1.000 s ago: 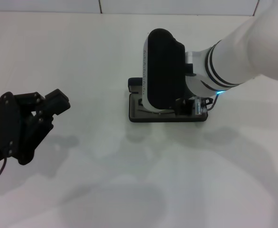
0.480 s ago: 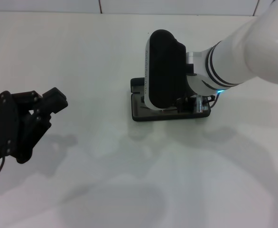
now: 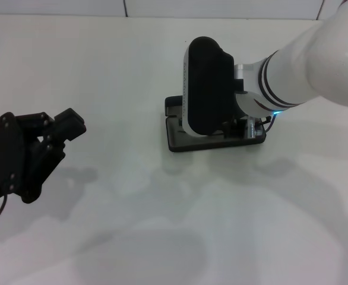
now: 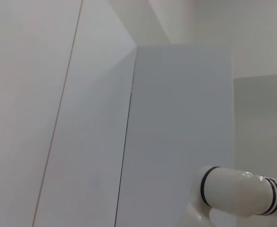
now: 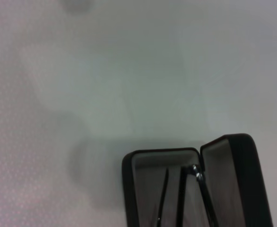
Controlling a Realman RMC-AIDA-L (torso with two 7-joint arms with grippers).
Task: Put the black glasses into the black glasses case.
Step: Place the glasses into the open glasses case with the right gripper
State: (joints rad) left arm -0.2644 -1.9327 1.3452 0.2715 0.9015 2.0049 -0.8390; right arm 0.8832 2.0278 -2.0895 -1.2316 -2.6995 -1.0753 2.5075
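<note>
Since the earlier head views, the black glasses case (image 3: 214, 139) has slid a little toward the right of the frame together with the right arm, and the left gripper (image 3: 55, 133) has hardly changed its place at the left edge. The right gripper (image 3: 245, 127) is low over the case, right of the frame centre, but the big wrist body hides its fingers, so I cannot tell if they are apart or together. In the right wrist view the case (image 5: 186, 184) stands open at the lower right of the frame, the lid raised beside the grey tray, and the thin arms of the black glasses (image 5: 183, 194) already lie inside the tray; the lenses are cut off by the lower edge. The left gripper hangs idle above the desk (image 3: 103, 77), its fingers together and holding nothing. I judge that the placing step is almost finished: the next move probably calls for letting the glasses settle fully in the tray and lifting the right arm straight up without dragging the case more. The desk is plain white and matte, with soft shadows. The left wrist view shows only pale wall panels and part of the white arm (image 4: 238, 196).
</note>
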